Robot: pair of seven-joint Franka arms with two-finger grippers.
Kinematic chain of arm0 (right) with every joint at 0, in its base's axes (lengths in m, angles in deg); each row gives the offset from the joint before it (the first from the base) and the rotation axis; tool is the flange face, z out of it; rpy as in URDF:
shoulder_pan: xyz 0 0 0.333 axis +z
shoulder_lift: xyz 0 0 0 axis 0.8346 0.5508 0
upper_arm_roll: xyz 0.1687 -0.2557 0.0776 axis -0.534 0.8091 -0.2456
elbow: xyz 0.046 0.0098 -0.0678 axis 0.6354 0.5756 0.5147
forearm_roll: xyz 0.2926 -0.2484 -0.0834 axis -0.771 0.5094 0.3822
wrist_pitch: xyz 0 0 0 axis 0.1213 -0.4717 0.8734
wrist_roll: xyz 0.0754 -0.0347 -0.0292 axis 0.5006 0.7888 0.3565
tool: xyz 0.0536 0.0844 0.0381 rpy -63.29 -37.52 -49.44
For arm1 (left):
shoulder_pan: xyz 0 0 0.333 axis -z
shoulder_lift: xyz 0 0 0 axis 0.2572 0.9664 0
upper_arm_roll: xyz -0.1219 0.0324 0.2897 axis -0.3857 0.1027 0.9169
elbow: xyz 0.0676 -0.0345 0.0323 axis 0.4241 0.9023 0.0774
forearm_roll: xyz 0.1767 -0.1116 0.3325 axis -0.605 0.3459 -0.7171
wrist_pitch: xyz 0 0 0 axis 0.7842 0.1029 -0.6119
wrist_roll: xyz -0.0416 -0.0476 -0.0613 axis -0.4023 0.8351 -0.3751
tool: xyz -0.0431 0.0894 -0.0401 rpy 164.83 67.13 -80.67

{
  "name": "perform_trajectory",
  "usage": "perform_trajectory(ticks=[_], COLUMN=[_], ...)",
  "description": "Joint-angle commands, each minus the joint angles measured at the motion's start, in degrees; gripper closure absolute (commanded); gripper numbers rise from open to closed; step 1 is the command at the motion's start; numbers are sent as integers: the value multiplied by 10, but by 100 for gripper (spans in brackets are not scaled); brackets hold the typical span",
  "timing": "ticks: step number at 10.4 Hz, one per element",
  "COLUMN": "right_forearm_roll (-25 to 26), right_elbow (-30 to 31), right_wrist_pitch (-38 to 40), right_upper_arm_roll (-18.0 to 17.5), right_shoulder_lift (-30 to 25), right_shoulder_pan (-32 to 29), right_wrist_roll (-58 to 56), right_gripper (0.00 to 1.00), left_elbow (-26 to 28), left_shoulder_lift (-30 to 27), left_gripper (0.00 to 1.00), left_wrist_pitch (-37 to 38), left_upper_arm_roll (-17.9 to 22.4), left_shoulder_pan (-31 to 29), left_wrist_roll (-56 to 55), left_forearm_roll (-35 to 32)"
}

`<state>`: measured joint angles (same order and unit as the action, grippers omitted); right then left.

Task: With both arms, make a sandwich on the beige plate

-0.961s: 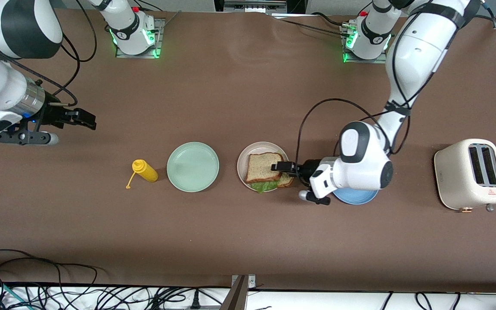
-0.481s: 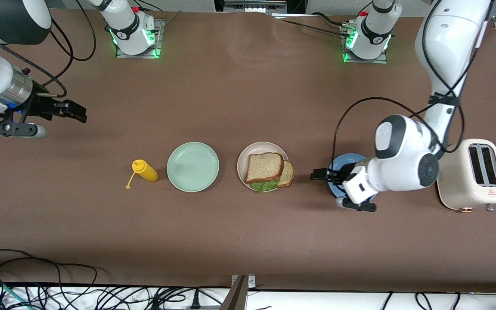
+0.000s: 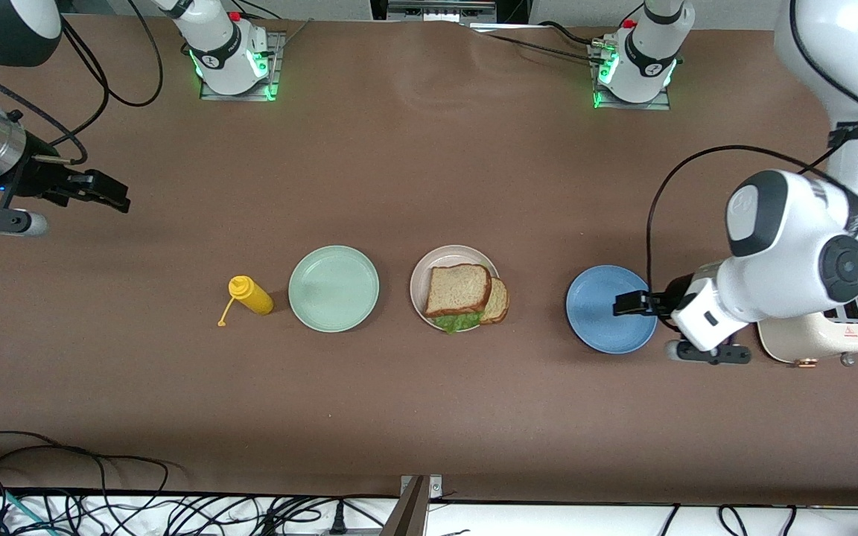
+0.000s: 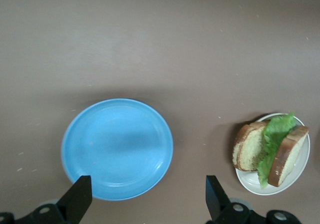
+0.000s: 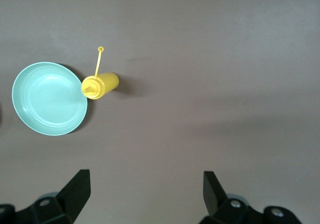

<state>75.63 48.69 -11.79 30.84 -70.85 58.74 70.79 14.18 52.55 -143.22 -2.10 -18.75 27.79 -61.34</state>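
my left gripper (image 3: 626,304) has left the sandwich (image 3: 466,296), empty, spread wide over the blue plate (image 3: 600,313); my right gripper (image 3: 105,195) is open and empty too, but over bare table; left wrist shows lettuce (image 4: 275,144) edge-on.

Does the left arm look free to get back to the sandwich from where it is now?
Probably yes. The left gripper is open over the blue plate, beside the sandwich; only bare table lies between them.

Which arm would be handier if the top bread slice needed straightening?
Probably the left. Its tool hangs open over the blue plate, right beside the beige plate with the sandwich. The right tool is open too, but over bare table at the right arm's end, past the mint plate.
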Motion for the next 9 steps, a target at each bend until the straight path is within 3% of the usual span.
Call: perform_trajectory(ticks=[1, 4, 5, 8, 9], right_forearm_roll=[2, 0, 0, -2, -20], right_elbow=[-26, -45, -48, -49, -49], right_wrist_pitch=[8, 8, 8, 8, 8], right_upper_arm_roll=[-3, -4, -6, -9, -9], right_shoulder_lift=[9, 14, 16, 16, 16], right_shoulder_pan=[-3, -1, 1, 4, 4], right_wrist_roll=[14, 10, 11, 11, 11], right_gripper=[0, 0, 0, 0, 0], left_elbow=[9, 9, 9, 21, 30], left_shoulder_lift=[-78, -149, -171, -214, -219], left_gripper=[0, 0, 0, 0, 0], left_wrist_pitch=[83, 152, 153, 167, 167], left_upper_arm_roll=[11, 11, 13, 15, 44], left_shoulder_pan=[-8, -30, -31, -27, -5], left_wrist_roll=[-22, 38, 68, 70, 75], left_forearm_roll=[-32, -54, -85, -92, -92])
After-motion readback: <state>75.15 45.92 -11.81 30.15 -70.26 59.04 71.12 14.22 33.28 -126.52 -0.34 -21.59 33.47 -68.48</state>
